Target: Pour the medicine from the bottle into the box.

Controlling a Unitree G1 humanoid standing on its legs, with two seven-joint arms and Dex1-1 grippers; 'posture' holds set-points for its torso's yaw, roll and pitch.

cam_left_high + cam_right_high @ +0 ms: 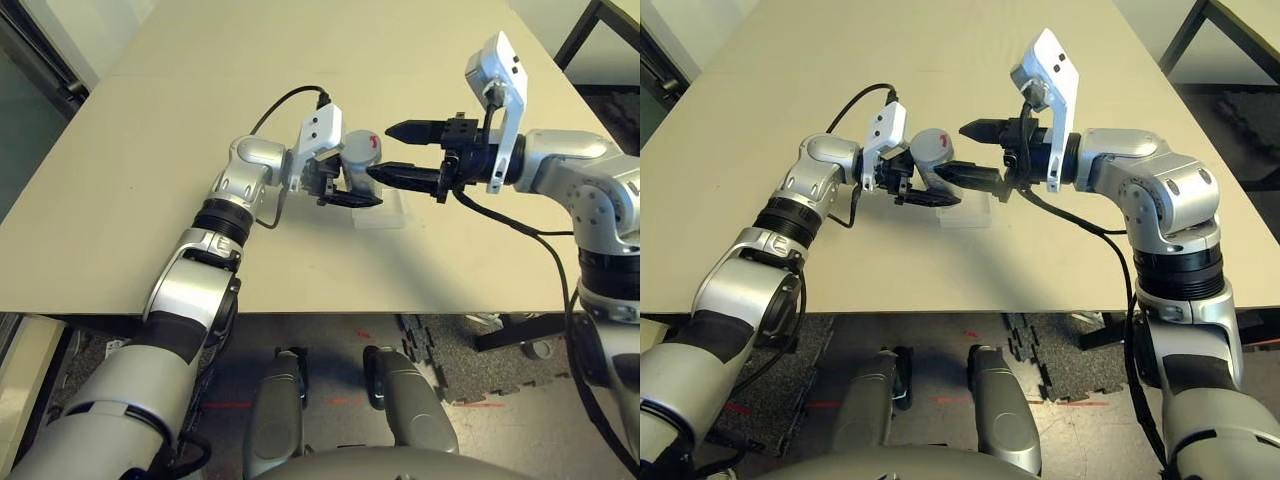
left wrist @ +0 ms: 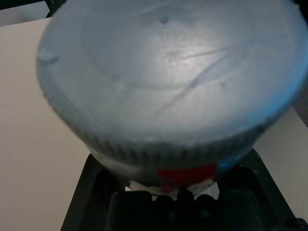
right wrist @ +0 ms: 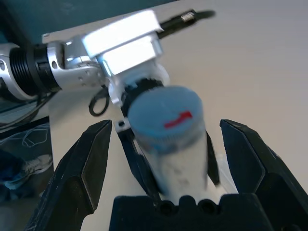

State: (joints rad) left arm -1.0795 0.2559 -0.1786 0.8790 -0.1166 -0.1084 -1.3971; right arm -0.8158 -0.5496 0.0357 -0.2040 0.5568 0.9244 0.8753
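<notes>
My left gripper [image 1: 349, 178] is shut on the bottle [image 1: 358, 150], a silvery-grey cylinder with a red mark. It holds the bottle tilted above the table, with the grey cap [image 3: 166, 113] on and facing my right gripper [image 1: 393, 152]. The right gripper is open, with one black finger [image 3: 86, 163] on each side of the cap, not touching it. The box [image 1: 386, 212], a shallow clear tray, lies on the table just below and in front of both grippers. In the left wrist view the cap [image 2: 168, 72] sits close up between my fingers.
The tan table [image 1: 200, 120] stretches wide around the box. A black cable [image 1: 285, 100] loops off the left wrist, and another hangs from the right arm past the table's front edge [image 1: 300, 308]. A dark table leg [image 1: 580, 35] stands at the far right.
</notes>
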